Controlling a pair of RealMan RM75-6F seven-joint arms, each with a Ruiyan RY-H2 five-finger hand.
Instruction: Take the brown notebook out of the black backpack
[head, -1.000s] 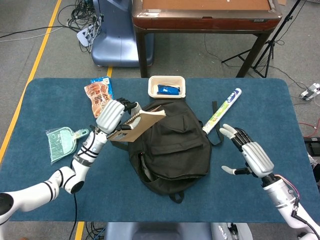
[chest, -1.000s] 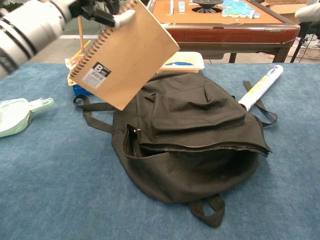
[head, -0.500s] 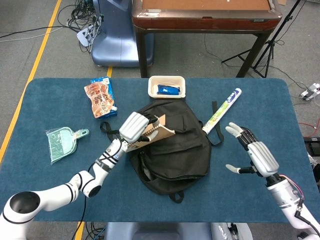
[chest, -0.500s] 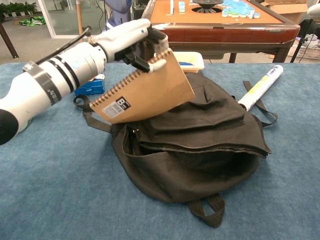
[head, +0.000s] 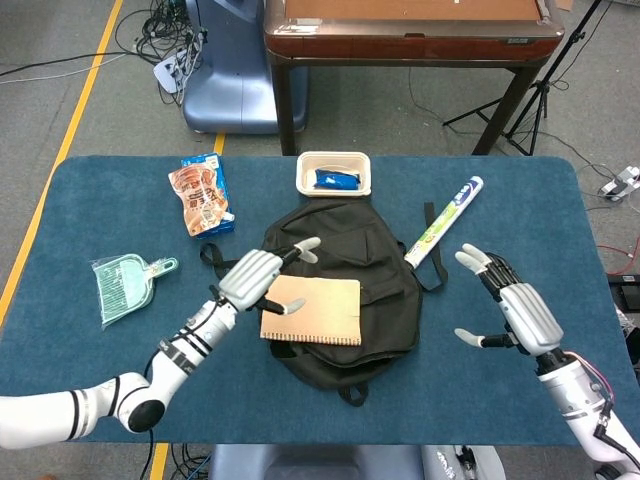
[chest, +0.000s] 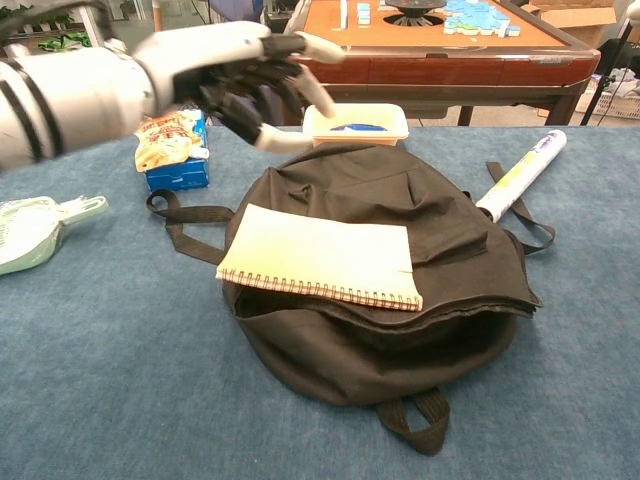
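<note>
Both arms glossy white w/ black joint rings. Left hand (head: 258, 277) & right hand (head: 519, 312): silver ribbed backs, dark fingers, pale tips.

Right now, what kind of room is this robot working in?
Probably a robotics lab or workshop, not a home: a blue-covered work table on grey carpet, yellow floor tape, loose cables and a power strip, a black tripod.

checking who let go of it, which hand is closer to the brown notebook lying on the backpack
Left. The left hand hovers open just beside the brown notebook, at its left edge over the black backpack. The right hand is open well off to the right, past the backpack.
</note>
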